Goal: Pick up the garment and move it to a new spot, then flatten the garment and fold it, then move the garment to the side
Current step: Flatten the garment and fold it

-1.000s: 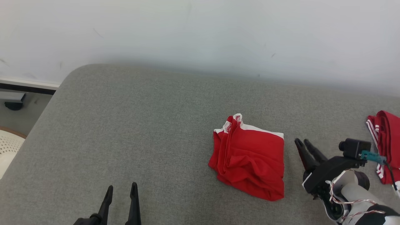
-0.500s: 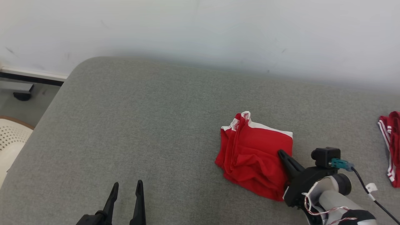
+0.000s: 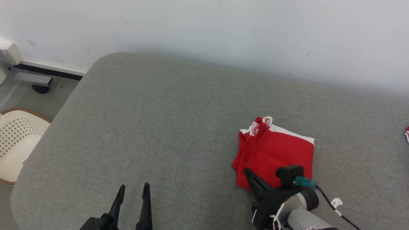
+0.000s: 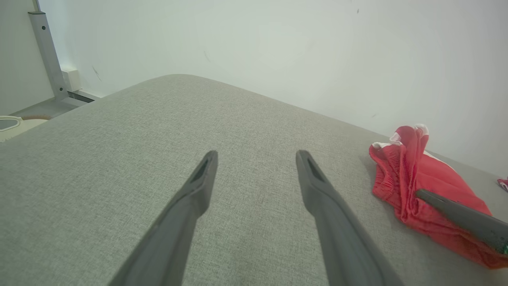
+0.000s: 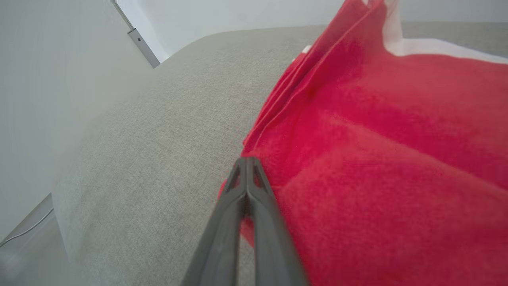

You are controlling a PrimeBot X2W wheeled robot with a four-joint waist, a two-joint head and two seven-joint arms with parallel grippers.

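Garment [image 3: 278, 148] on grey cushion [image 3: 153, 127], white wall [image 3: 204, 25] behind, pale basket [image 3: 16, 143] left

the garment [image 3: 278, 150] is soft matt red cloth with a white cloth band. the grey cushion [image 3: 159, 127] under it is coarse woven fabric, matt and slightly rough. the left gripper [image 4: 256, 155] and right gripper [image 5: 247, 160] look like smooth dark matt plastic. the wall [image 3: 204, 28] is smooth, matt paint.

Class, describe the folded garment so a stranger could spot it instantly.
Start at the wide grey cushion. On its right side lies the garment, folded square. It is bright red with a white band on the far edge.
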